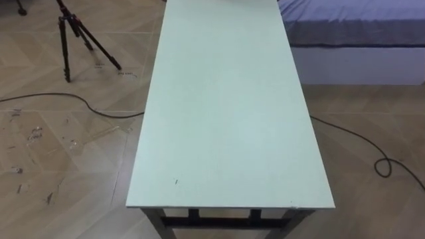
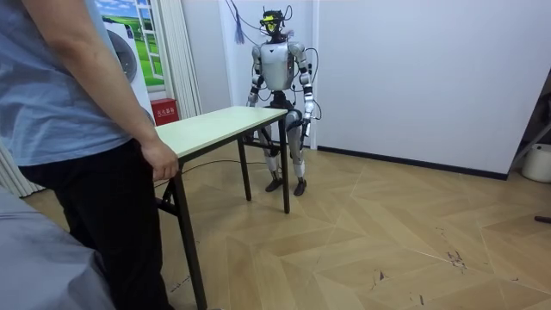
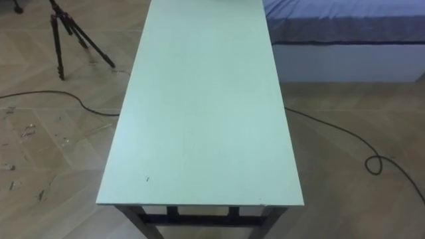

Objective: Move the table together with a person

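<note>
Your bench [image 1: 226, 99] lies straight ahead of you, its long pale top running from six o'clock up to twelve, with the dark frame and legs showing under the near end. On the wooden floor [image 1: 60, 172] a black tripod [image 1: 76, 36] stands at ten o'clock of the bench, well apart from it. A bed [image 1: 352, 26] with a blue-grey cover sits at one o'clock, just beside the far corner. One dark cable [image 1: 66, 99] snakes in from nine o'clock towards the bench's side.

In the room view you stand upright, close against one short end of the bench, facing along it. Your right hand [image 2: 252, 101] hangs by the bench's corner on the room view's left, and your left hand [image 2: 308, 110] sits low by your hip. Both hands are open, but at this range you cannot tell whether either touches the bench. A person [image 2: 77, 129] stands at the opposite end, and the person's hand [image 2: 160, 162] rests against the edge of the top there.
</note>
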Tool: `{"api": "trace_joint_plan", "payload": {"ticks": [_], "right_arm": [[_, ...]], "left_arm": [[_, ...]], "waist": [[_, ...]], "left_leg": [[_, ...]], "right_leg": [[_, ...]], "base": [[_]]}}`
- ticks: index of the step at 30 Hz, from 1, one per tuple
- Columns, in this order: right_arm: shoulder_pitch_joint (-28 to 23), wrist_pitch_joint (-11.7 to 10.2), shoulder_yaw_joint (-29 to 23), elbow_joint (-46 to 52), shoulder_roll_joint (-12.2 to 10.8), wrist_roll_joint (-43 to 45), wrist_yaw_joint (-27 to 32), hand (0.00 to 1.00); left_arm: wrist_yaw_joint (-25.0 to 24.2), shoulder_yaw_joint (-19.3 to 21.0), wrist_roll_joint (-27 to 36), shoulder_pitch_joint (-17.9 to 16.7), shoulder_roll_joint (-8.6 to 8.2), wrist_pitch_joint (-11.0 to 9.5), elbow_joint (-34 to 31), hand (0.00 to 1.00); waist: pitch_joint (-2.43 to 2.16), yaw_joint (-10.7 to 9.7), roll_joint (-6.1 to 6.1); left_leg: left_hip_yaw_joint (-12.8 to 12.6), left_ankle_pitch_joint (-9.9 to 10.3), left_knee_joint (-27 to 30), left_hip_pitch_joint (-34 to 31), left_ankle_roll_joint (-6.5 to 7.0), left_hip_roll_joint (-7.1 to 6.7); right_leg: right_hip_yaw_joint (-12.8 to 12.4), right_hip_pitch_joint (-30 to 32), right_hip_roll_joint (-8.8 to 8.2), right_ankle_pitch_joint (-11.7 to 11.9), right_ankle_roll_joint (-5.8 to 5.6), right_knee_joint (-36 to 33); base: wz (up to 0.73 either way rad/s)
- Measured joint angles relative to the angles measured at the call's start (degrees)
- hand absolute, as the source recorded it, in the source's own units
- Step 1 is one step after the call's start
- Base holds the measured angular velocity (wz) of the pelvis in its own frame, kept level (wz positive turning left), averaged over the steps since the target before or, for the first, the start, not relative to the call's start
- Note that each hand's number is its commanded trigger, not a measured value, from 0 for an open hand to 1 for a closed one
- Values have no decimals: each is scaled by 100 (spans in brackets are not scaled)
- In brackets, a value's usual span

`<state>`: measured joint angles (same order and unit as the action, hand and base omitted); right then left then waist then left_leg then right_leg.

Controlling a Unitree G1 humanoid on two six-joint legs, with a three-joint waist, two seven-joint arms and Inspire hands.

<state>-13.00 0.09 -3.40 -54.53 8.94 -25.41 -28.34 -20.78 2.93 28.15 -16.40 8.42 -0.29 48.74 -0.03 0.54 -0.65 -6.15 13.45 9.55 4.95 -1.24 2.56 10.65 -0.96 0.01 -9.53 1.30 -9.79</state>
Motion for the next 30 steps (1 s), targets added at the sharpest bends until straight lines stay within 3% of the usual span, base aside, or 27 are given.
{"api": "trace_joint_plan", "payload": {"ticks": [6, 7, 15, 23, 25, 30], "right_arm": [[-418, 132, 283, 765, 23, -578, -270, 0], [-515, 138, 362, 999, 27, -618, -321, 0], [-761, 371, 990, 2008, 25, -1535, -777, 0], [-714, 376, 1441, 2201, 61, -1956, -882, 0], [-740, 378, 1633, 2405, 136, -1955, -871, 0], [-747, 377, 1847, 3066, 233, -1961, -871, 0]], "left_arm": [[-295, -596, 514, -371, 18, 34, -776, 0], [-372, -670, 642, -455, 84, 61, -943, 0], [-592, -1307, 1518, -672, 182, 239, -1968, 0], [-628, -1653, 2059, -679, 277, 280, -2486, 0], [-628, -1767, 2062, -690, 375, 282, -2792, 0], [-647, -1860, 2288, -653, 430, 283, -3289, 0]], "waist": [[9, 2, 14], [18, 1, 22], [24, -11, 136], [17, -12, 162], [19, -10, 159], [43, -18, 155]], "left_leg": [[2, 0, 4, -44, 0, 10], [-1, 0, 4, -45, 0, 16], [-30, -1, 21, -27, 1, -12], [-76, -1, 117, -34, 1, -2], [-162, 0, 117, -32, 1, 8], [-193, 0, 111, 18, 1, 2]], "right_leg": [[49, 83, -31, -1, 2, -56], [49, 104, -29, -3, 3, -93], [41, 91, -64, -8, -2, -113], [42, 69, -66, -7, 0, -121], [34, 60, -65, -6, 2, -144], [-17, 64, -70, -6, 2, -198]], "base": [[3], [-4], [0], [0], [-6], [-7]]}}
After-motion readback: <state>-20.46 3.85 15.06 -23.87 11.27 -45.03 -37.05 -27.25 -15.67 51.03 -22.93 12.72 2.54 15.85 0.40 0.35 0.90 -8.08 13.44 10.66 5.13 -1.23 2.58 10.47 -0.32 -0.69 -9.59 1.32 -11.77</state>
